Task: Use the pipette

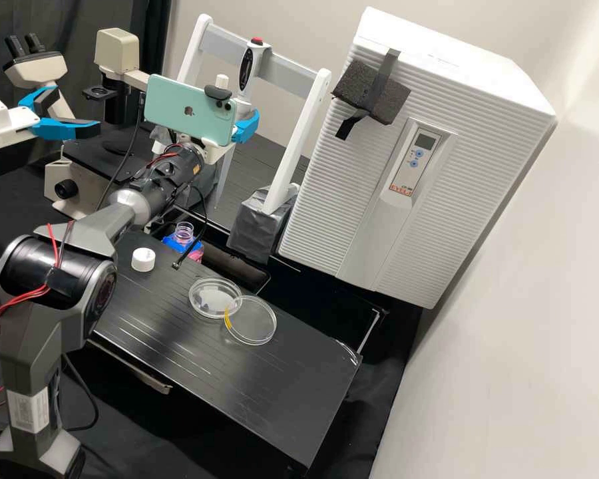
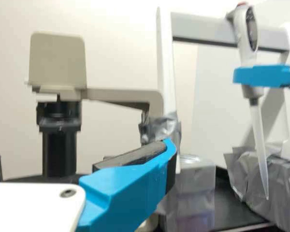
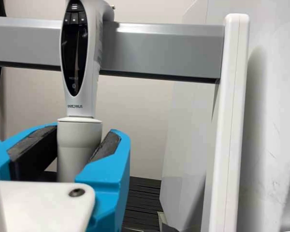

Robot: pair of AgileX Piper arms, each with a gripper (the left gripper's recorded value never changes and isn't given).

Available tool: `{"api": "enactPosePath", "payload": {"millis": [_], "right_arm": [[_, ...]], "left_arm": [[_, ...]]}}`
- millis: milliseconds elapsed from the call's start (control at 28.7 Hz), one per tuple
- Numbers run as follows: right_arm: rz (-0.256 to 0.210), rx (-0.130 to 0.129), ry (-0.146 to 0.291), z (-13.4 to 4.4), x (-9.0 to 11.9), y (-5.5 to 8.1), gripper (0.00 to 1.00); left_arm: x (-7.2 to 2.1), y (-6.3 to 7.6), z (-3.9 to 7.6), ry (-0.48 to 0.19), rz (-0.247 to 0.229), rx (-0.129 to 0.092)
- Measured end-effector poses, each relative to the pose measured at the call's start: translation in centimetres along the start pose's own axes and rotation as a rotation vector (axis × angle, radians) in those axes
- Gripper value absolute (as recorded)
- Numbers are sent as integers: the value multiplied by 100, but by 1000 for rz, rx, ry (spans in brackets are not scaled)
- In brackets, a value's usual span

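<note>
W/ right tool [image 3: 82, 140] closed on pipette [image 3: 79, 58] hung on rack [image 3: 159, 50] at back, lift straight up slowly, no tilt, to clear bar, then bring tip twd bottle [image 1: 184, 234]; keep left tool [image 1: 70, 110], open & empty, clear.

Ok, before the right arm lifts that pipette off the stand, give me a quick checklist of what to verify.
1. Right claw closed on pipette: ok, pads meet its body.
2. Tip fitted: ok.
3. Bottle uncapped: ok, cap lies beside it.
4. Petri dish uncovered: ok.
5. Left claw clear: ok, open near the microscope.
6. Liquid depth in bottle: cannot tell.
</note>
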Motion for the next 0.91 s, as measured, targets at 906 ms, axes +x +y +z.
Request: {"api": "enactPosePath", "payload": {"millis": [906], "right_arm": [[-26,47,4,-142,8,164,0]], "left_arm": [[86,150,63,-36,49,-8]]}}
